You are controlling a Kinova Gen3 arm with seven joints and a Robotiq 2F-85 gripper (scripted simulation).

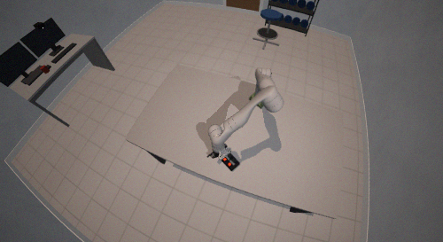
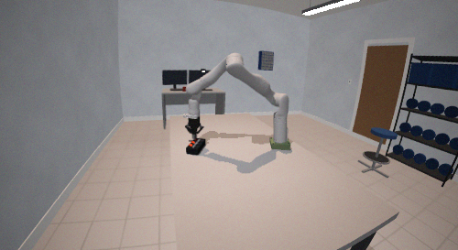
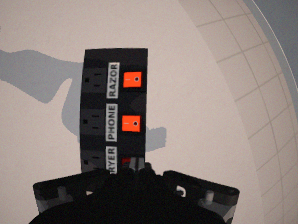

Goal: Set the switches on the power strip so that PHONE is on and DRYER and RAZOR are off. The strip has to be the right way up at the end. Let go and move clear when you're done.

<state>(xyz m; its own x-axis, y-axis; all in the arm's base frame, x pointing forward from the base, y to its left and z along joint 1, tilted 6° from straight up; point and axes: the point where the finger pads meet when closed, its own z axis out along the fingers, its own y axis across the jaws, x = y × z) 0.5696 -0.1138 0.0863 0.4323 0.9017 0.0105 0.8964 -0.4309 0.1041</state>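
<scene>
Pincer: one, closed, with nothing between the fingers (image 1: 222, 156) (image 2: 193, 138); it points down at the DRYER end of the power strip.
Fingertips: over part of the DRYER switch (image 3: 126, 161); contact with it cannot be told.
Power strip: one (image 1: 230, 162) (image 2: 196, 146) (image 3: 125, 57), on the table below the pincer, switch side up.
Switches: three in a row. RAZOR (image 3: 132, 79) and PHONE (image 3: 131, 123) are bright orange; DRYER is dark red where visible.
Labels: three, between switches and sockets; the first letter of DRYER is hidden.
Sockets: three, one per label.
Arm: one (image 1: 241, 118) (image 2: 249, 75), bent above the table (image 1: 177, 107) (image 2: 275, 198) (image 3: 30, 125), on a green base (image 1: 252, 98) (image 2: 275, 146).
Desk: one (image 1: 95, 38) (image 2: 192, 92), carrying two monitors.
Stool: one (image 1: 271, 15) (image 2: 384, 133), blue seat, beside the rack (image 1: 315, 14) (image 2: 400, 106).
Door: one (image 1: 243, 1) (image 2: 381, 92), brown.
Wrist view only: readable lettering and the sockets in detail.
Exterior view only: one ceiling lamp (image 2: 332, 5), one wall panel (image 2: 266, 60), and three rows of blue balls; the top view shows two rows.
Top view only: the keyboard (image 1: 64, 53) as a distinct shape on the desk.
</scene>
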